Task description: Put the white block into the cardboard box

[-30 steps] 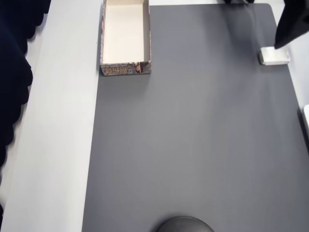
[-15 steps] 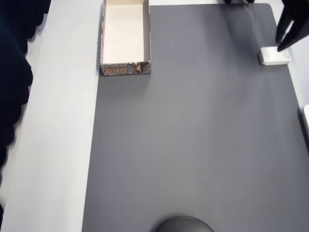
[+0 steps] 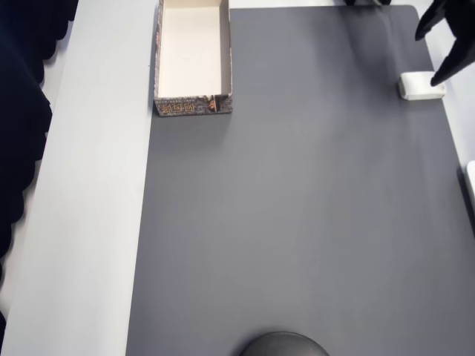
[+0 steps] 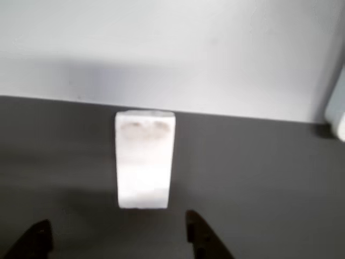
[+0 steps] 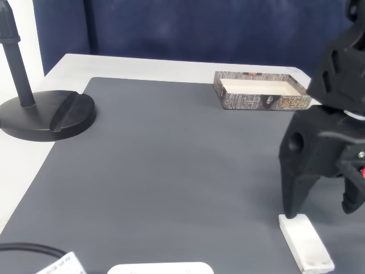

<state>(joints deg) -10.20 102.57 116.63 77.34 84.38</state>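
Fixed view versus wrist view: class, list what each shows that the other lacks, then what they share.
Fixed view alone: the cardboard box at the far end of the grey mat, a black round stand and a flat white thing at the near edge.
Wrist view alone: faint smudges on the white block's far end.
Both: the block lying flat on the mat, with the open pincer just above it, not touching it.

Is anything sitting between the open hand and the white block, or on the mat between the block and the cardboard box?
Nothing visible. The hand hangs open just above the white block with only air between. From the block across to the cardboard box, the grey mat is bare.
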